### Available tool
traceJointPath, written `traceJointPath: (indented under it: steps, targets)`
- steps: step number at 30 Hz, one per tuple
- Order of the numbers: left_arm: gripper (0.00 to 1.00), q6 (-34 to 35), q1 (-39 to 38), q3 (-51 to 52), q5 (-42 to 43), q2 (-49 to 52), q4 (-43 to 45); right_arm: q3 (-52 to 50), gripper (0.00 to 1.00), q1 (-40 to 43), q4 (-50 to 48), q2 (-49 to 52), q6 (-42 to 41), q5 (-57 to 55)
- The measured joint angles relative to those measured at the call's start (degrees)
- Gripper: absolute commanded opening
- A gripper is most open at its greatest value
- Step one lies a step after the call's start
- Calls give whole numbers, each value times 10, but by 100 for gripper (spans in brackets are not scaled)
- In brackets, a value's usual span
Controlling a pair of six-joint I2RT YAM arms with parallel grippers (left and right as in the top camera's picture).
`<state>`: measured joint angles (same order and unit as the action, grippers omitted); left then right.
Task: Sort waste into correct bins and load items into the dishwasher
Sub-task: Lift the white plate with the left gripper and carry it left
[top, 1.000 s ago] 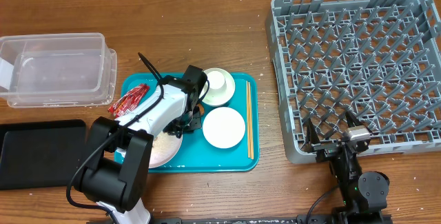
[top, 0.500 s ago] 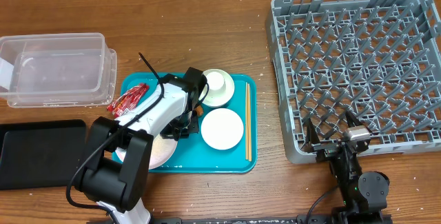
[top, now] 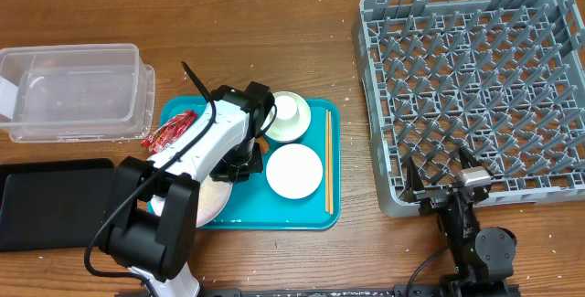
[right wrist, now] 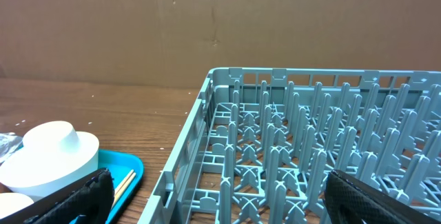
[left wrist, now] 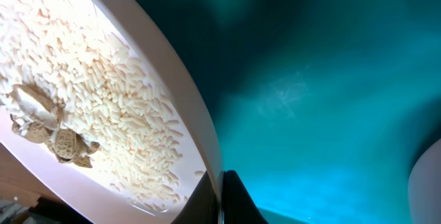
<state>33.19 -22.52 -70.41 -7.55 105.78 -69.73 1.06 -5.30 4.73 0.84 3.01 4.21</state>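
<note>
Nothing is sorted yet. Your left fingers [left wrist: 238, 200] are clamped on the rice plate [top: 215, 204], which is being lifted off the teal tray [top: 311, 217] near the counter [top: 274, 41] front edge. Your right fingers [right wrist: 69, 196] stand apart, and the dish rack [top: 475, 78] holds nothing.

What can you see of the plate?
The plate is round, glossy white and looks ceramic. White rice covers its face, with a few tan scraps among the grains. It is being lifted from the near left corner of the teal tray, largely hidden under the left arm in the overhead view. The left gripper is shut on its rim.
</note>
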Motion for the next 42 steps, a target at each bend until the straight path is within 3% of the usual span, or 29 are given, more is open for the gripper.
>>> traceJointPath:
  steps: [14,34,42]
  targets:
    - [4,14,0,-52,-1,0,-77,0,100,0,0,0,0,0]
    - [4,-18,2,-259,-52,0,-202,0,100,0,0,0,0,0]
    - [4,-19,58,-284,-53,0,-228,0,100,0,0,0,0,0]
